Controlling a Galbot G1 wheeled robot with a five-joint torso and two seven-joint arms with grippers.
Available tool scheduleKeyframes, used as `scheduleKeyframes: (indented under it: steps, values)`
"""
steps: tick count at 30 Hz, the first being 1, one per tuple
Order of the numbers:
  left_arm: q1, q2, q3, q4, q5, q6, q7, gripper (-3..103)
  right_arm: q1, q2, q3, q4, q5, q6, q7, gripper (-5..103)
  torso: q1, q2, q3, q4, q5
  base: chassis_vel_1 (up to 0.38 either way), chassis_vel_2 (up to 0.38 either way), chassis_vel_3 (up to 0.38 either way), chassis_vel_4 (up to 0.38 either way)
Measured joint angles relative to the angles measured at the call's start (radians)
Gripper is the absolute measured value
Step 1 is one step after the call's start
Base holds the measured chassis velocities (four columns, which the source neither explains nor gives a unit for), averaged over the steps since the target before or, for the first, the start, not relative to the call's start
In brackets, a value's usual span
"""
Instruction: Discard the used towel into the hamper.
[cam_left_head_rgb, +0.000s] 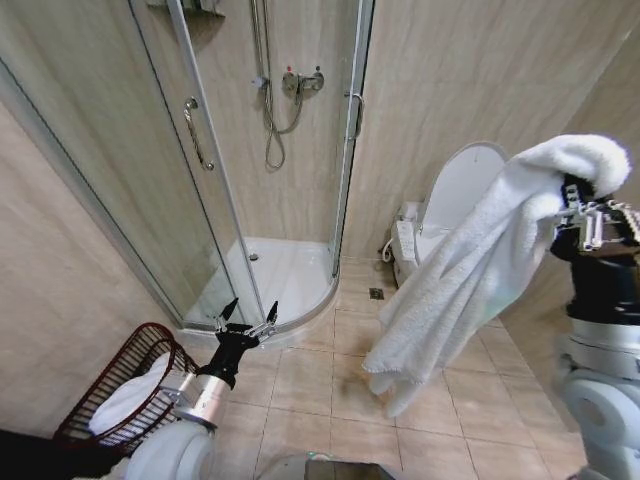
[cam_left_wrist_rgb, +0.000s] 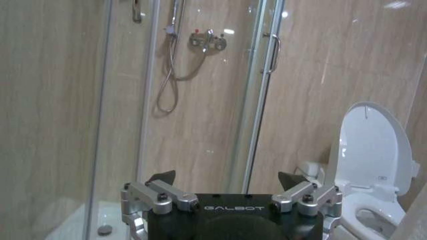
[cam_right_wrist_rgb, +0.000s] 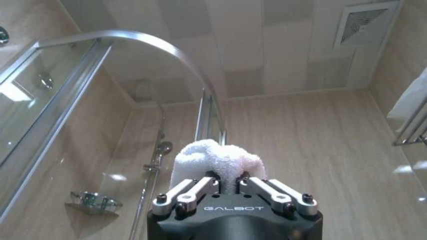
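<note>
A white used towel (cam_left_head_rgb: 470, 270) hangs in a long drape from my right gripper (cam_left_head_rgb: 578, 212), held high at the right of the head view. The right wrist view has that gripper (cam_right_wrist_rgb: 227, 176) shut on a bunched fold of the towel (cam_right_wrist_rgb: 215, 156). The hamper (cam_left_head_rgb: 100, 385), a dark reddish-brown openwork basket with something white inside, stands on the floor at the lower left. My left gripper (cam_left_head_rgb: 248, 315) hovers just right of the hamper, open with nothing between its fingers; the left wrist view has it (cam_left_wrist_rgb: 227, 179) spread wide and pointing at the shower.
A curved glass shower cabin (cam_left_head_rgb: 270, 150) fills the far corner. A white toilet (cam_left_head_rgb: 440, 215) with raised lid stands at the back right, behind the towel. Beige tiled floor (cam_left_head_rgb: 320, 380) lies between hamper and toilet. A towel rail (cam_right_wrist_rgb: 413, 125) is on the wall.
</note>
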Motion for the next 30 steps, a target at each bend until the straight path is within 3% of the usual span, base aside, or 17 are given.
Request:
scheduleKeyframes:
  steps: [7,14,30]
  values:
    - [0.0,0.0,0.0,0.0,0.0,0.0,0.0,100,-0.008,-0.007,0.02,0.0,0.009,0.0,-0.001,12,0.013,0.03,0.017,0.0,-0.0001,0.0,0.0,0.0,0.0]
    - [0.0,0.0,0.0,0.0,0.0,0.0,0.0,100,-0.023,0.029,0.012,0.0,-0.005,0.012,-0.011,12,0.029,0.065,0.036,0.0,-0.0001,0.0,0.0,0.0,0.0]
    - [0.0,0.0,0.0,0.0,0.0,0.0,0.0,100,-0.046,-0.008,0.02,0.0,0.025,0.017,-0.002,12,0.06,0.136,0.076,-0.0001,0.0,0.0,0.0,0.0,0.0]
